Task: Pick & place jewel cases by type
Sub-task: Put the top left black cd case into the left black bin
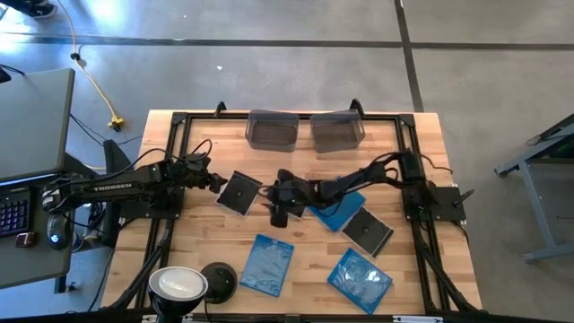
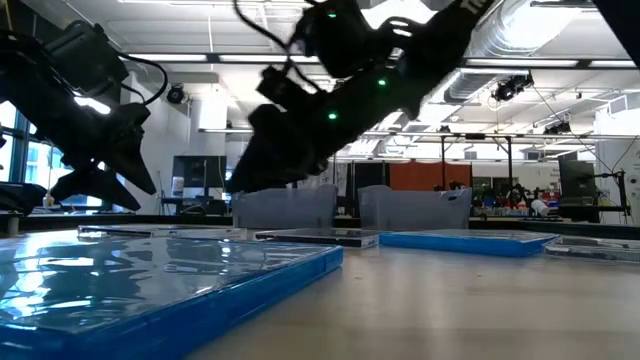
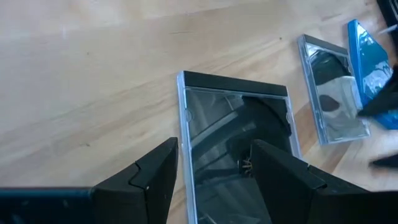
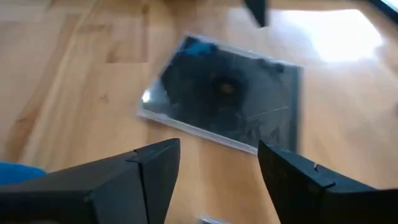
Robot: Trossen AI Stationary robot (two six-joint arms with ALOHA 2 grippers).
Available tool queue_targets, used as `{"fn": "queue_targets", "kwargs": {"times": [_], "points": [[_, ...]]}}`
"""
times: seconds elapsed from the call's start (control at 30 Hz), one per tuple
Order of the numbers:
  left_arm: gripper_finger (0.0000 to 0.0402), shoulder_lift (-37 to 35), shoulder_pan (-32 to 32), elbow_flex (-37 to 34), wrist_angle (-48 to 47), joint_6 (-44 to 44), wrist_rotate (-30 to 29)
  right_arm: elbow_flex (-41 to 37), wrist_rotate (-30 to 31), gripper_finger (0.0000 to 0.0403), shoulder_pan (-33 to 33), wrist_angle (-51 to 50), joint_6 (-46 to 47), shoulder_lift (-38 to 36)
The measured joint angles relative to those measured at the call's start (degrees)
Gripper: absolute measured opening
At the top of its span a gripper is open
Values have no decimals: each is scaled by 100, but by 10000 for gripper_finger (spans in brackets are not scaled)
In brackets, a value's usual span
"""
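Note:
A dark jewel case [image 1: 239,193] lies flat on the table between my two grippers. My left gripper [image 1: 215,182] is open at the case's left side. Its fingers hover above the case's left edge, one over the wood and one over the lid. My right gripper [image 1: 276,196] is open just right of the same case [image 4: 224,99] and points toward it. A second dark case [image 3: 329,93] lies flat beside a blue case [image 1: 339,211] under my right arm. Another dark case [image 1: 368,231] and two more blue cases [image 1: 269,263] [image 1: 360,278] lie nearer the near edge.
Two smoky-grey bins [image 1: 272,130] [image 1: 336,132] stand side by side at the table's far edge. A black frame [image 1: 179,121] runs round the work area. A round lamp [image 1: 178,285] and a black disc [image 1: 218,278] sit at the near left corner.

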Motion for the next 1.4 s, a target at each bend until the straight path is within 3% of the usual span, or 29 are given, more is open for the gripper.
{"fn": "queue_targets", "kwargs": {"times": [0.33, 0.97, 1.13, 1.4], "points": [[201, -1, -2, 0, -210, -1, 1, 1649, 295, 209, 26, -2114, 226, 786], [201, 0, -2, 0, -415, -43, -29, 1669, 217, 209, -61, -2297, 779, 926], [201, 17, -2, 0, -427, -57, -34, 1681, -67, 209, -207, -2097, 955, 1057], [201, 367, -2, 0, -409, -287, -51, 1693, -176, 209, -276, -2071, 1159, 1116]]}}
